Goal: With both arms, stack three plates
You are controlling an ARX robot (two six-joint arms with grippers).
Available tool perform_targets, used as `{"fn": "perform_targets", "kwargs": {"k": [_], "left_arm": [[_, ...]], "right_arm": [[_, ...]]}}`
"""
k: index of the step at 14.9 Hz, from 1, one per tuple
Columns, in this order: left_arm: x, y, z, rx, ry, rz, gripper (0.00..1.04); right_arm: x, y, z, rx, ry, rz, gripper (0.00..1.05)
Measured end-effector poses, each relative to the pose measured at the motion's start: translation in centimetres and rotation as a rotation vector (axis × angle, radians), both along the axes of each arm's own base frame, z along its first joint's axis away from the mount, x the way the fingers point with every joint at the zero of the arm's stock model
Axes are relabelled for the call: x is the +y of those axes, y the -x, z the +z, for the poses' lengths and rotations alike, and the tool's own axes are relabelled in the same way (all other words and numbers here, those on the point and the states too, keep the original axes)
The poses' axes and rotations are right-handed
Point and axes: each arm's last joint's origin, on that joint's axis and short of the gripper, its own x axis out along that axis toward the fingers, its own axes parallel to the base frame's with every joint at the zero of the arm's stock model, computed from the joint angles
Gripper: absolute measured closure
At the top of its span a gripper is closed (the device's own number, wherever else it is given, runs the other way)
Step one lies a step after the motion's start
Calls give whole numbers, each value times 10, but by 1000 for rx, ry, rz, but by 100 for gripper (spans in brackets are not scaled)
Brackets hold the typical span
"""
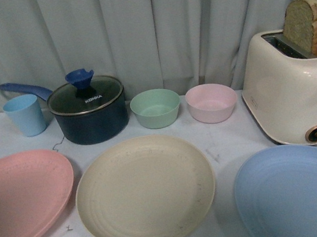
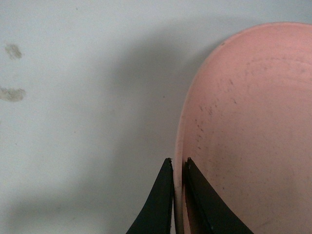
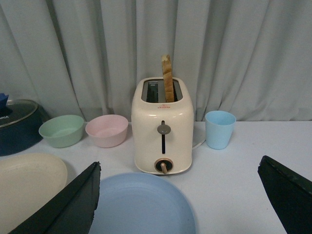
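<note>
At near left, your left gripper clamps the pink plate by its rim; your right gripper gapes by the blue plate, near right. Tilt the pink one and it may slip.

On a white table, three plates are laid side by side and apart: a pink plate at the left, a cream plate in the middle and a light blue plate at the right. Behind them a blue cup, a lidded saucepan, a green bowl, a pink bowl and a toaster are set in a row. A second blue cup is seen near the toaster.
</note>
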Motion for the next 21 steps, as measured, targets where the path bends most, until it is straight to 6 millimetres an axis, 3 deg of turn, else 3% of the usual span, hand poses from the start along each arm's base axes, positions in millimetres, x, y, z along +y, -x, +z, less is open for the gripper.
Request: {"fn": "perform_targets", "kwargs": {"k": [4,7,9,11,16,19,21], "left_arm": [[11,4,31,-32,-39,33,102],[12,15,69,-103,-67,21,102],[-9,17,104,-204,-44,-56,102],[-42,18,126,-260,-16,-140,102],[-142,6,124,-278,24,-378,102],[-175,-16,93,-190,45,-411,102],[-190,-27,85,-176,55,-423,102]], "right_arm": [[0,0,0,0,0,0,6],[0,0,0,0,0,0,6],[0,0,0,0,0,0,6],[0,0,0,0,0,0,6],[0,0,0,0,0,0,6],[0,0,0,0,0,0,6],[0,0,0,0,0,0,6]]}}
